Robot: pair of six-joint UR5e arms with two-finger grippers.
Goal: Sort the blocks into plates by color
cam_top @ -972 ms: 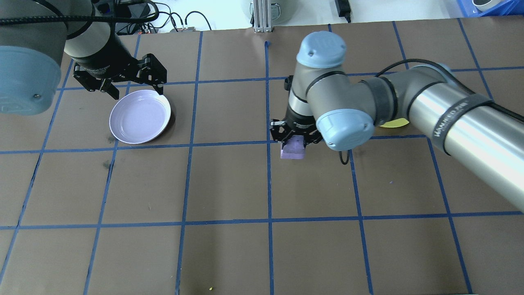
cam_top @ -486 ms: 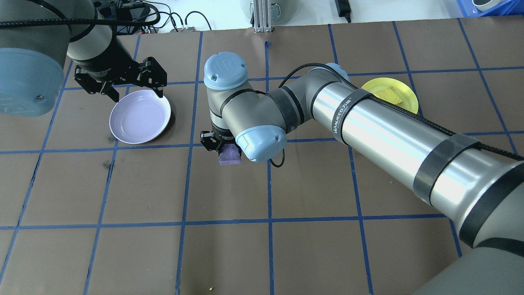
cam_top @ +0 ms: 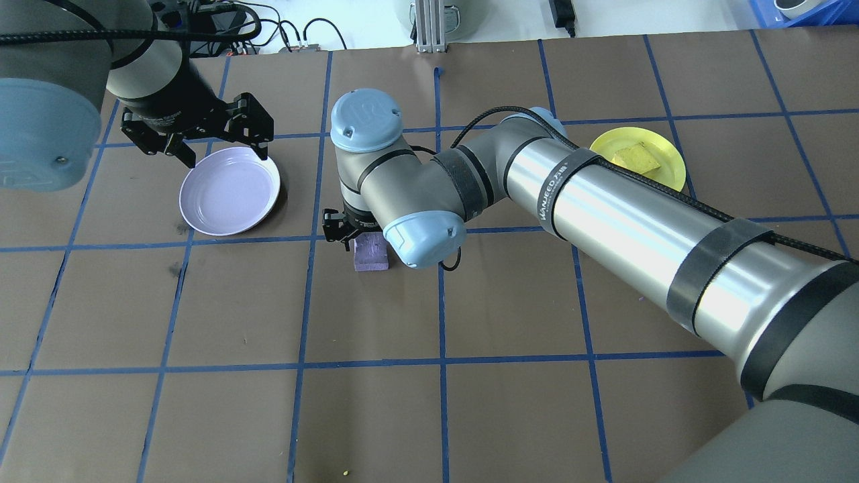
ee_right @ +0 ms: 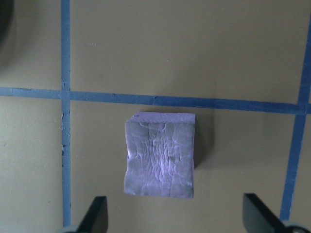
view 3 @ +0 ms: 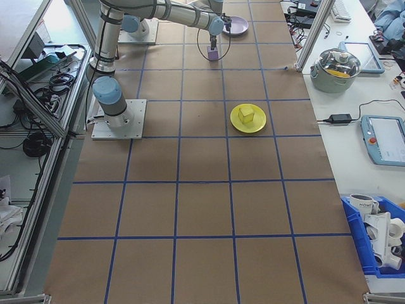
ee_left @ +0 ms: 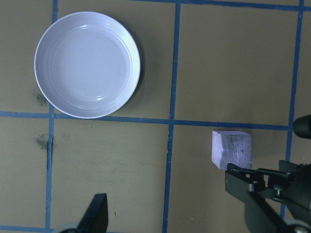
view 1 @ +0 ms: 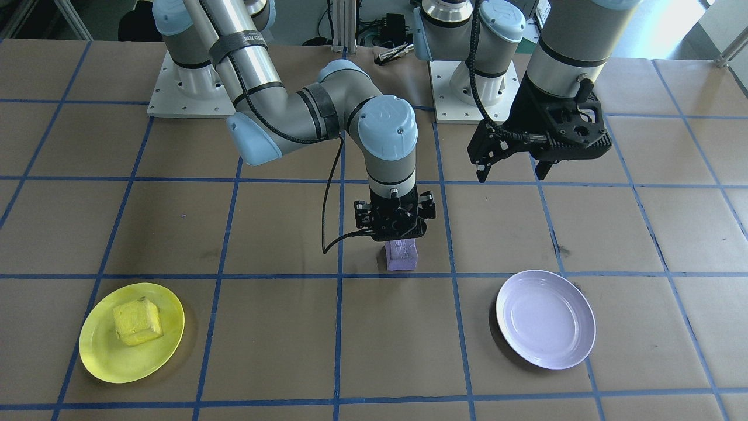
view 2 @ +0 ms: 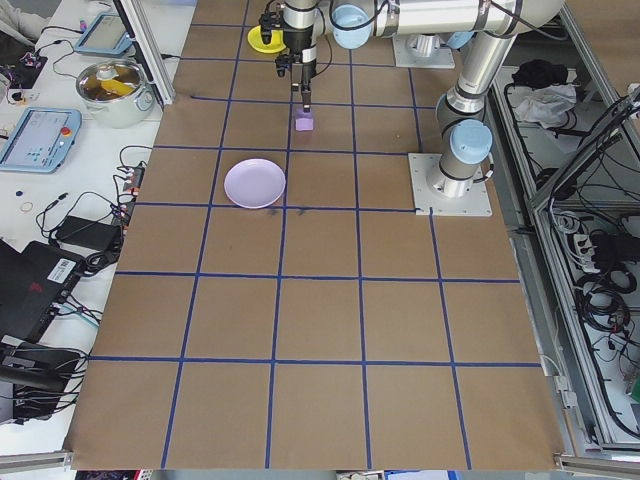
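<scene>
The purple block (ee_right: 160, 155) rests on the brown table just below a blue tape line, to the right of the lavender plate (cam_top: 229, 191) in the overhead view. My right gripper (ee_right: 177, 217) hovers straight over it, open, with its fingers wide on either side and not touching it. From the front, that gripper (view 1: 396, 233) sits just above the purple block (view 1: 401, 256). My left gripper (cam_top: 201, 144) hangs open and empty high above the table between the lavender plate and the purple block. The yellow block (view 1: 137, 320) lies in the yellow plate (view 1: 99, 362). The lavender plate (view 1: 546, 318) holds nothing.
The right arm's long silver link (cam_top: 637, 221) stretches across the table's middle and right. An aluminium post (cam_top: 429, 27) and cables (cam_top: 295, 30) line the far edge. Both arm bases (view 1: 181, 88) stand at the robot's side. A pot (view 3: 340, 66) and tablets lie off the table.
The right arm has swung left across the table with the purple block, from the centre toward the lavender plate, uncovering the yellow plate. The left gripper has stayed in place.
</scene>
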